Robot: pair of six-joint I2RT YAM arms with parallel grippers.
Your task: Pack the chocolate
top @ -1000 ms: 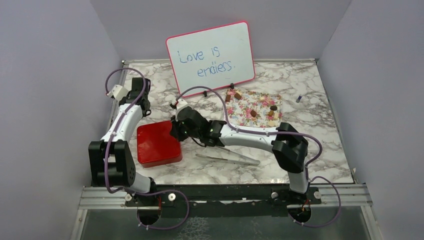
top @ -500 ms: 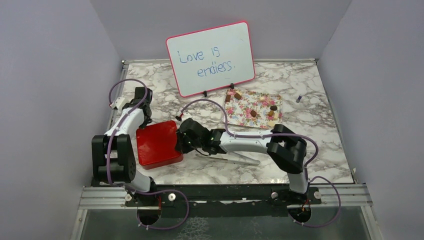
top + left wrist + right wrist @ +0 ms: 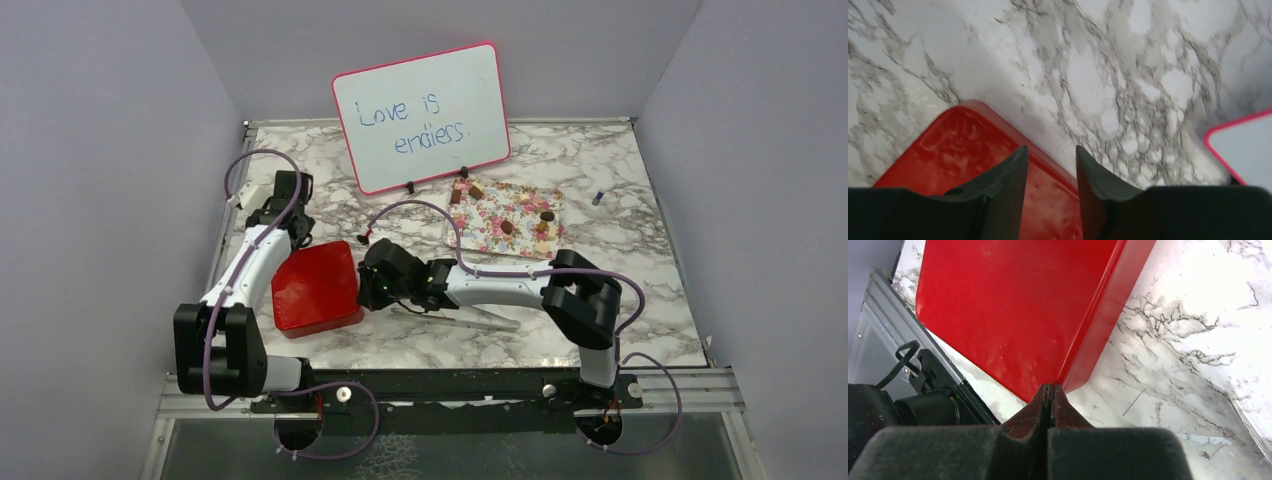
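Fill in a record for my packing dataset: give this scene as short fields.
box: red, closed, left of centre
chocolate: pieces on floral tray, none held
left gripper: open, over box's far edge
right gripper: shut, tips at box's corner
tongs: lying on table by right arm
whiteboard: propped at back

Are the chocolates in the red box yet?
Not yet. Done: nothing looks packed. The chocolates lie on the flowery tray, and the red box looks closed. In hand: both grippers are at the box, the left gripper slightly open over a corner and the right gripper shut beside it. Left: opening the box, moving every chocolate.
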